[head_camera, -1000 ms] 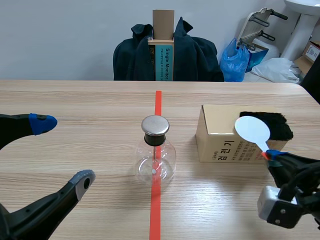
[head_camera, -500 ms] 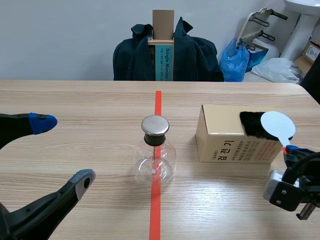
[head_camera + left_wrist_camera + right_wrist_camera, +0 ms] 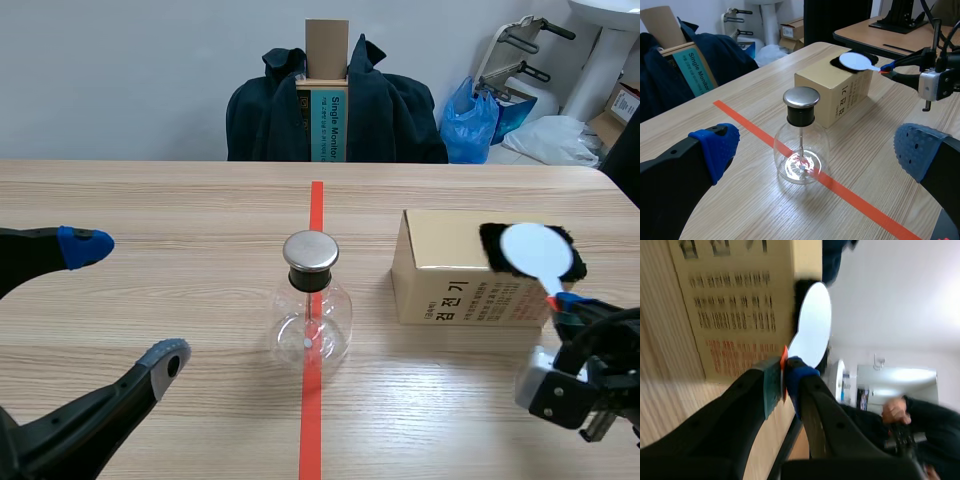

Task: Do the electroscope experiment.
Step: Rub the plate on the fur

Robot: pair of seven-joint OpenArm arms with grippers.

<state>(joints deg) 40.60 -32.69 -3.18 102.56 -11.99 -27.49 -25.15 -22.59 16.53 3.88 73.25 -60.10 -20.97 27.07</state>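
A clear glass flask electroscope (image 3: 312, 310) stands upright at the middle of the light wooden tabletop (image 3: 180, 200), right on the orange-red tape line (image 3: 316, 210). It has a black neck and a round silver metal cap (image 3: 310, 252), and a thin rod hangs down inside the bulb.

To its right, set apart from it, lies a tan cardboard box (image 3: 450, 275) with dark printed lettering on its near side. A black fur pad (image 3: 577, 265) rests on top of the box at its right end.

The right pincer (image 3: 562, 302) is low at the near right, just in front of the box's right end. It is clenched on the thin orange-red handle of a white round disc (image 3: 535, 250); the right wrist view shows the handle pinched between the two pads. The disc is at the fur pad, its face covering the middle of the fur in the scene view. Whether disc and fur touch cannot be told.

The left pincer (image 3: 125, 303) is at the near left, well away from the flask. Its fingers are spread wide and hold nothing, one blue-padded tip farther and one grey-padded tip nearer.

Beyond the far edge, a dark jacket (image 3: 400, 110) hangs over a chair, with a blue plastic bag (image 3: 470, 120) to its right.
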